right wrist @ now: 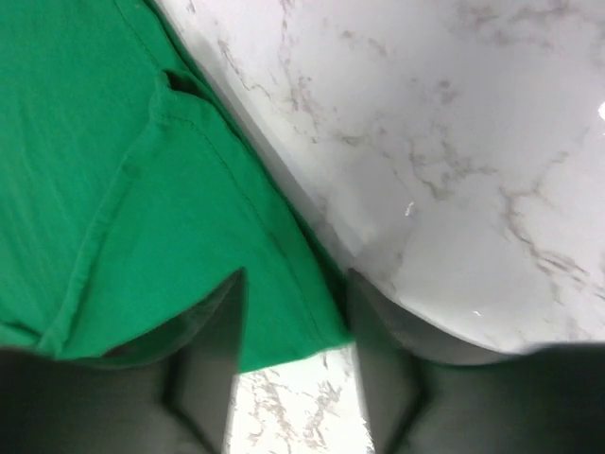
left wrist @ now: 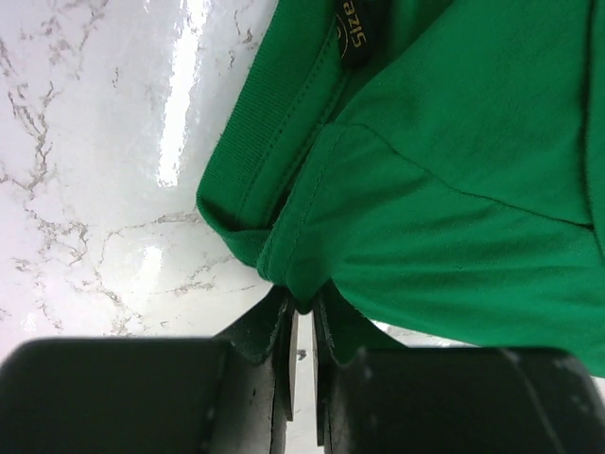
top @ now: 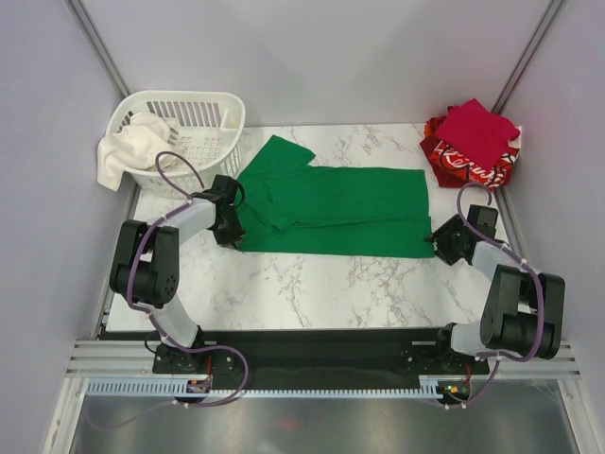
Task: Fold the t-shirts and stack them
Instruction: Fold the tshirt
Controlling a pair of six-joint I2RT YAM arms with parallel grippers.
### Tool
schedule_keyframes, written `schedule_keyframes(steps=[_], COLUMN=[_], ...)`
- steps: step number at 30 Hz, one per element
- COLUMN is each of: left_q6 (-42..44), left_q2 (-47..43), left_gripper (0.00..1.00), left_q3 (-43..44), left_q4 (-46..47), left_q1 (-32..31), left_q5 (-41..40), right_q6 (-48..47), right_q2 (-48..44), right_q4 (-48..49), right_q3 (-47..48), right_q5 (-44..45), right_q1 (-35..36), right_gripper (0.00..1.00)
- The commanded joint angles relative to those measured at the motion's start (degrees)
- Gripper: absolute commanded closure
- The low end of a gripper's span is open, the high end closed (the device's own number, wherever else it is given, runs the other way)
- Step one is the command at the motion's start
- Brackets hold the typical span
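Observation:
The bright green t-shirt (top: pixel 331 208) lies folded lengthwise across the marble table, collar end to the left. My left gripper (top: pixel 230 225) is at that collar end. In the left wrist view it (left wrist: pixel 302 303) is shut on a bunched fold of the green t-shirt (left wrist: pixel 454 189) just below the neckband. My right gripper (top: pixel 440 241) is at the shirt's near right corner. In the right wrist view its jaws (right wrist: pixel 295 284) stand apart, with the hem corner of the green t-shirt (right wrist: pixel 113 189) lying between them, not pinched. A folded crimson t-shirt (top: pixel 475 128) rests on a red t-shirt with white print (top: pixel 463 168) at the back right.
A white slatted basket (top: pixel 203 112) stands at the back left with a white cloth (top: pixel 128 147) hanging over its rim. Metal frame posts and grey walls close in the table on both sides. Bare marble (top: pixel 312 284) lies between the shirt and the arm bases.

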Motion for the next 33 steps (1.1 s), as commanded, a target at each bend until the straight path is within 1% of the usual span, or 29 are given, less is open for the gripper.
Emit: schedule_keyframes(steps=[1, 2, 3, 5, 6, 10, 14, 16, 17, 18, 19, 20, 21, 22, 24, 26, 27, 28, 30, 31, 33], left_q6=[-0.3, -0.4, -0.3, -0.3, -0.1, -0.1, -0.2, -0.2, -0.2, -0.2, -0.1, -0.2, -0.2, -0.4, -1.5, -2.6, -3.8, -4.3, -6.3, -6.9, -8.3], left_q2=[1.6, 1.6, 1.7, 1.9, 2.0, 2.0, 1.8, 1.9, 1.9, 1.9, 1.8, 1.8, 1.5, 1.3, -1.0, -4.0, -7.7, -9.7, -14.1, -18.0, -21.6], left_gripper=[0.86, 0.86, 0.86, 0.87, 0.87, 0.88, 0.88, 0.88, 0.88, 0.89, 0.9, 0.91, 0.94, 0.98, 0.98, 0.98, 0.98, 0.98, 0.98, 0.98, 0.98], left_q3=[0.2, 0.3, 0.2, 0.3, 0.5, 0.3, 0.2, 0.3, 0.3, 0.2, 0.2, 0.2, 0.1, 0.0, -0.9, -2.6, -4.7, -5.8, -10.0, -11.5, -15.3], left_q4=[2.6, 2.7, 2.7, 2.7, 2.7, 2.7, 2.8, 2.8, 2.8, 2.8, 2.8, 2.8, 2.8, 2.8, 2.8, 2.8, 2.8, 2.8, 2.8, 2.8, 2.8], left_q1=[0.2, 0.1, 0.2, 0.1, 0.1, 0.1, 0.2, 0.2, 0.2, 0.2, 0.1, 0.1, 0.2, 0.0, -0.5, -1.8, -2.3, -3.7, -5.1, -6.2, -7.3], left_q5=[-0.9, -0.9, -0.9, -0.7, -0.6, -0.5, -0.7, -0.7, -0.6, -0.7, -0.7, -0.6, -0.3, 1.5, 2.7, 4.6, 5.4, 5.3, 7.2, 7.8, 9.9], right_q6=[-2.4, -3.5, -3.9, -4.1, -4.1, -3.4, -3.6, -3.7, -3.8, -3.6, -3.2, -3.0, -2.8, -2.1, -1.7, -1.6, -1.7, -2.3, -3.6, -3.9, -2.0], right_q2=[-5.0, -7.7, -9.1, -11.5, -11.6, -9.1, -5.6, -4.7, -4.3, -4.2, -4.2, -4.3, -4.5, -5.0, -6.2, -10.0, -11.6, -15.2, -18.6, -20.3, -21.6], right_q4=[-6.6, -7.7, -8.2, -8.1, -7.8, -3.8, -0.5, 0.2, 0.1, 0.3, 0.4, 0.4, 0.5, 0.4, 0.3, -1.8, -5.3, -7.6, -11.9, -15.9, -16.6], right_q3=[-1.8, -2.2, -2.8, -4.3, -4.8, -8.0, -8.8, -8.3, -7.8, -7.6, -7.5, -7.4, -7.4, -7.6, -7.5, -7.1, -6.7, -5.4, -3.7, -2.5, -4.3], right_q5=[2.4, 3.8, 5.3, 5.2, 4.5, 0.2, -0.3, 0.2, 0.1, -0.3, -0.4, -0.8, -1.3, -1.7, -3.7, -3.9, -2.2, -0.9, 2.9, 6.3, 6.7], right_q1=[0.0, 0.1, 0.0, 0.0, 0.0, 0.2, 0.1, 0.1, 0.1, 0.1, 0.2, 0.1, 0.1, 0.1, 0.0, -0.9, -1.2, -1.9, -2.6, -2.6, -2.6], right_gripper=[0.36, 0.31, 0.29, 0.3, 0.32, 0.37, 0.42, 0.46, 0.5, 0.61, 0.69, 0.82, 1.0, 1.0, 1.0, 1.0, 1.0, 1.0, 1.0, 1.0, 1.0])
